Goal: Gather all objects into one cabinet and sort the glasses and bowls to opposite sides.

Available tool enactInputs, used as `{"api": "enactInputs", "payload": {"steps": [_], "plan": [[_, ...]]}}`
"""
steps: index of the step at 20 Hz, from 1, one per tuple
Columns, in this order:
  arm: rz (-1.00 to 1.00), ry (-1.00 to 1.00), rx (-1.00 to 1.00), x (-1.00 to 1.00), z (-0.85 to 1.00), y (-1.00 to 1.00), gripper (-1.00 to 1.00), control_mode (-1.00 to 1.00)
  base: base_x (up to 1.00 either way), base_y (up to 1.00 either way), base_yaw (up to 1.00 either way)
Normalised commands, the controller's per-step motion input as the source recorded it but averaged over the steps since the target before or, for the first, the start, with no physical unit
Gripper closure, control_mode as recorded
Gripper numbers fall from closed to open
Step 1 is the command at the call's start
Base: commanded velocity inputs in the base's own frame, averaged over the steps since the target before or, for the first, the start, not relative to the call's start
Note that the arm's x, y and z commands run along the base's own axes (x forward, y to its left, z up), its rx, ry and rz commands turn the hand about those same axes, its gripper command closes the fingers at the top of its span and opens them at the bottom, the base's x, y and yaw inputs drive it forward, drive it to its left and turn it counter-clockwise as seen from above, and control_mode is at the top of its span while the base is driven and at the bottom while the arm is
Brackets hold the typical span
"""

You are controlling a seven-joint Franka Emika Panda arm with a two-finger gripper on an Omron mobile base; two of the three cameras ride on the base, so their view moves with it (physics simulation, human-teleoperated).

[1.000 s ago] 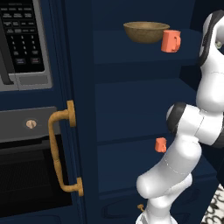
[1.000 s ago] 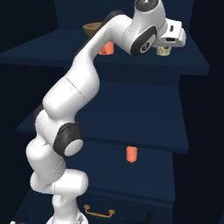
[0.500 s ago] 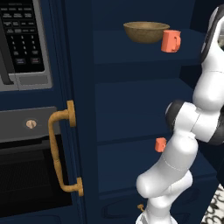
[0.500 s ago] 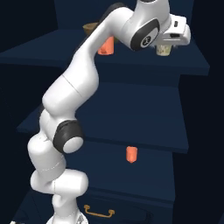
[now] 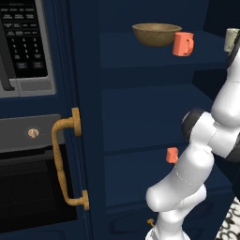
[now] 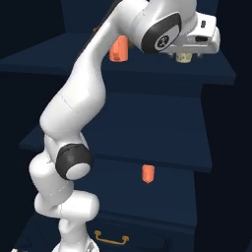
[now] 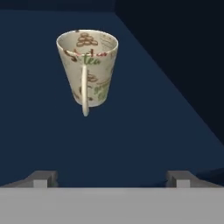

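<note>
The robot's pincer [image 7: 112,177] hangs released, its two tips spread wide and apart from the cream cup [image 7: 87,68], which stands upright on the top shelf [image 5: 140,54] of the tall navy cabinet [image 5: 140,122] with bare shelf all around it. On the same shelf, the olive-brown bowl [image 5: 156,34] sits at the left with a coral-orange cup [image 5: 183,44] just beside it. Another orange cup [image 6: 147,173] stands alone well back from the front edge of a lower shelf [image 6: 162,189].
</note>
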Motion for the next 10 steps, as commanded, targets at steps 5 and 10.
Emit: {"api": "enactInputs", "payload": {"steps": [5, 10], "plan": [[0.02, 0.06, 0.01, -0.66, -0.10, 0.40, -1.00, -1.00, 0.00, 0.00, 0.00], [0.00, 0.17, 0.01, -0.69, -0.30, 0.77, -1.00, -1.00, 0.00, 0.00, 0.00]]}}
